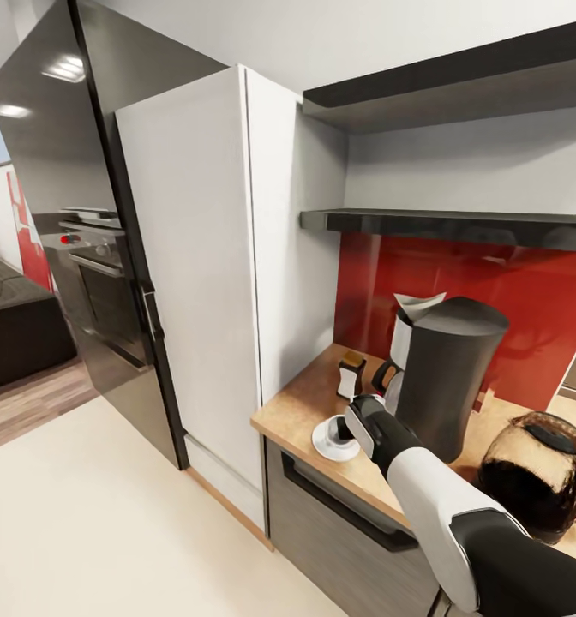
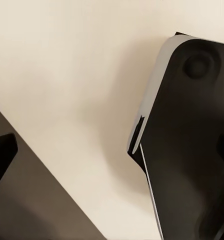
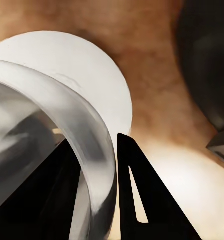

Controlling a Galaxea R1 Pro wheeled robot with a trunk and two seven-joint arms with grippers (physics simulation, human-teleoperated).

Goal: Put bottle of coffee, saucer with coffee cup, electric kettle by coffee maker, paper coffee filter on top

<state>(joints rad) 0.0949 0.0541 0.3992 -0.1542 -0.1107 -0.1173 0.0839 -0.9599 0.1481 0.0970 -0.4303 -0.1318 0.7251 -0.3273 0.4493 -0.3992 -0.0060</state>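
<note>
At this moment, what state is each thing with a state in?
coffee maker: upright on the kitchen countertop.
paper coffee filter: on top of the coffee maker.
bottle of coffee: upright on the countertop, capped.
saucer: flat on the countertop.
coffee cup: over the saucer, rim between the right end effector fingers.
electric kettle: on the countertop, lid on.

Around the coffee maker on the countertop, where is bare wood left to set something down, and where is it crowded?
Crowded: the countertop's front corner, where the saucer and coffee cup sit under the right gripper, beside the bottle of coffee and coffee maker. The electric kettle fills the other side. Free: the strip between bottle and white cabinet, and behind the kettle.
</note>
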